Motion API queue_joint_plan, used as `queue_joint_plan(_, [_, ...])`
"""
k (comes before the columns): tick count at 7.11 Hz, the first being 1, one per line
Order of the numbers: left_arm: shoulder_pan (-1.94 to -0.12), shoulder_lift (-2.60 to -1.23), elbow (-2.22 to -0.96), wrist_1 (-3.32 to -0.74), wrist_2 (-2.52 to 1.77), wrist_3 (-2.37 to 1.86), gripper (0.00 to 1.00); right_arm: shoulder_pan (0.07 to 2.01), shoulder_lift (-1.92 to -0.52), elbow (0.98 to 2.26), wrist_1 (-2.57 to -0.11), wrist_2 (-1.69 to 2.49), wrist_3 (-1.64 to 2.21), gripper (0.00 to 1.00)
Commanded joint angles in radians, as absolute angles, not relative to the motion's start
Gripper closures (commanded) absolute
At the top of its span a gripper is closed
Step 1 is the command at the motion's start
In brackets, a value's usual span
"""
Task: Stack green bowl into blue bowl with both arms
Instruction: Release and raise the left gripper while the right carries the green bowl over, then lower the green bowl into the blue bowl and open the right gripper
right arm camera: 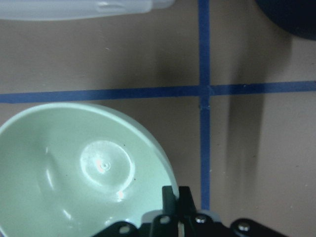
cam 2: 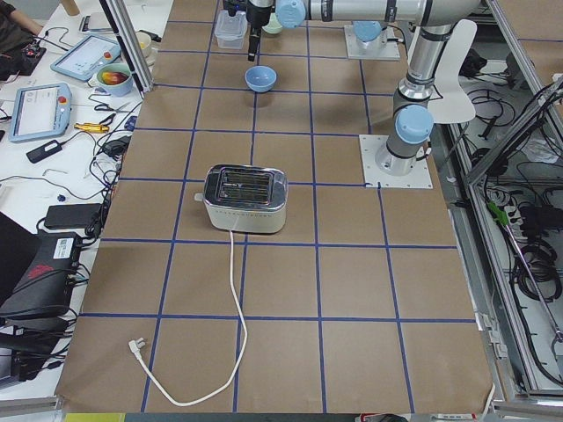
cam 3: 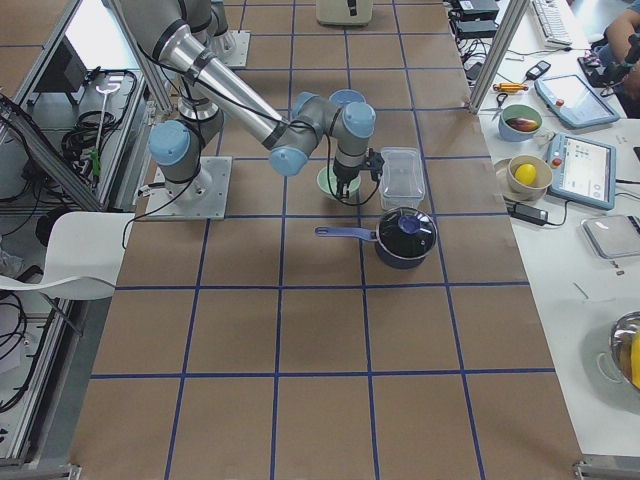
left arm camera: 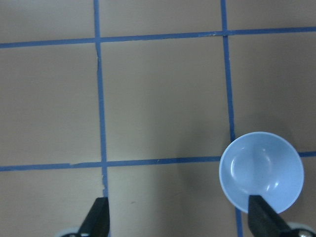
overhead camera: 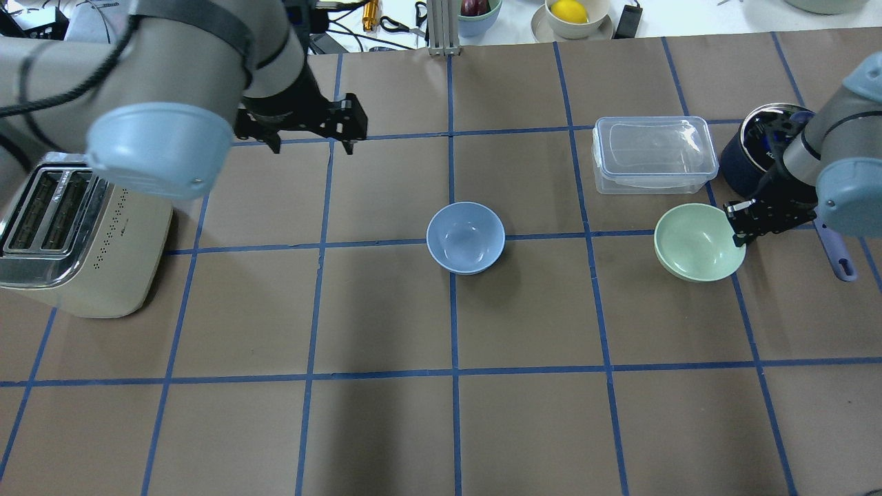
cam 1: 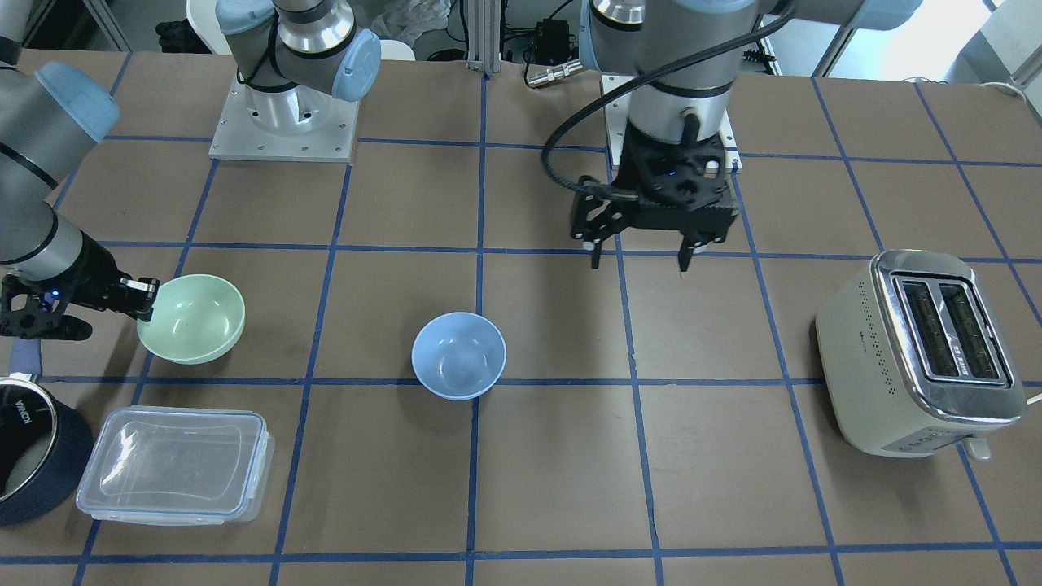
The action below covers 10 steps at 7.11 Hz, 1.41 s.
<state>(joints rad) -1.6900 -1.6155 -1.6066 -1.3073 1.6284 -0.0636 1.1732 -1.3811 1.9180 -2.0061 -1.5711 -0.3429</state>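
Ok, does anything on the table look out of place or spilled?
Nothing is spilled or damaged. The green bowl has its rim pinched by the right fingers, and the blue bowl sits upright and empty. The only loose end is the toaster cord, which is unplugged and trails across the table.

The right arm [cam 3: 240, 103] reaches from its base plate [cam 3: 195, 188] out over the brown counter [cam 3: 320, 330], elbow folded and wrist turned downward. Its tool [cam 3: 346, 188] meets the rim of the green bowl [cam 3: 326, 182], which is half hidden under the wrist. From here it is too small to tell how the fingers sit. A clear lidded box [cam 3: 400, 178] lies just beside that bowl. Nearer me stands a dark saucepan [cam 3: 407, 237], its handle pointing toward the robot's side. The blue bowl [cam 3: 347, 97] peeks out beyond the arm's joints, well apart from the green one. A toaster [cam 3: 345, 10] sits at the far end.
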Motion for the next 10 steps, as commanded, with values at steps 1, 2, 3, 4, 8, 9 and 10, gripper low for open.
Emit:
queue_joint_plan(1, [-1.571,-1.540,-1.605,-1.361,1.624,0.018,0.00,1.348,-1.375,1.786,-1.854,-1.475,-0.076,1.00])
queue_joint_plan(2, [-1.569,-1.539,-1.606,-1.361,1.624,0.018,0.00,1.436,-1.371,1.758,-1.855,-1.415,0.086,1.00])
queue_joint_plan(3, [-1.563,-1.540,-1.602,-1.361,1.615,0.018,0.00,1.528,-1.364,1.746,-1.868,-1.382,0.182,1.00])
queue_joint_plan(4, [-1.559,-1.542,-1.601,-1.359,1.594,0.018,0.00,1.590,-1.353,1.744,-1.867,-1.381,0.219,1.00])
queue_joint_plan(8, [-1.569,-1.542,-1.608,-1.351,1.595,0.017,0.00,1.732,-1.246,1.735,-1.957,-1.368,0.327,1.00])
queue_joint_plan(9, [-1.568,-1.543,-1.603,-1.351,1.594,0.017,0.00,1.746,-1.224,1.732,-1.995,-1.364,0.330,1.00])
queue_joint_plan(10, [-1.565,-1.543,-1.601,-1.351,1.592,0.017,0.00,1.752,-1.200,1.741,-2.035,-1.370,0.331,0.99])
